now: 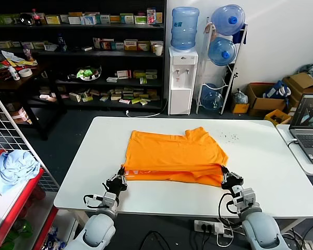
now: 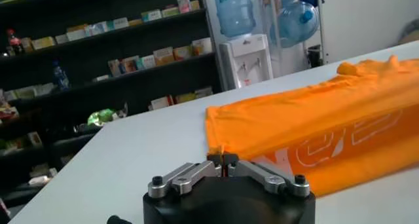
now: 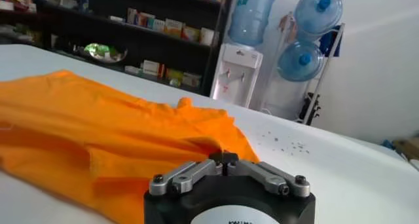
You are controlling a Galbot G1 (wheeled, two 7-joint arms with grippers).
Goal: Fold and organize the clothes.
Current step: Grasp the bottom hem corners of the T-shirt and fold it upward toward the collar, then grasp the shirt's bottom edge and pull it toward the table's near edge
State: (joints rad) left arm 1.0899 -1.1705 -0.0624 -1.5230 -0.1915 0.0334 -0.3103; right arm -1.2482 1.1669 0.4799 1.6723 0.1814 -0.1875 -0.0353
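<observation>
Lying between both tools (image 1: 116, 179) (image 1: 230, 179): T-shirt (image 1: 172, 152)

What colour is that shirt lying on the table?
The T-shirt is bright orange; a pale outlined print shows in the left wrist view. The colour shows best in the head view.

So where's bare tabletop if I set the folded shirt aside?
Bare white table left of the bright orange cotton T-shirt, and right of it toward the laptop. Crowded along the near edge, where the left gripper and right gripper sit.
</observation>
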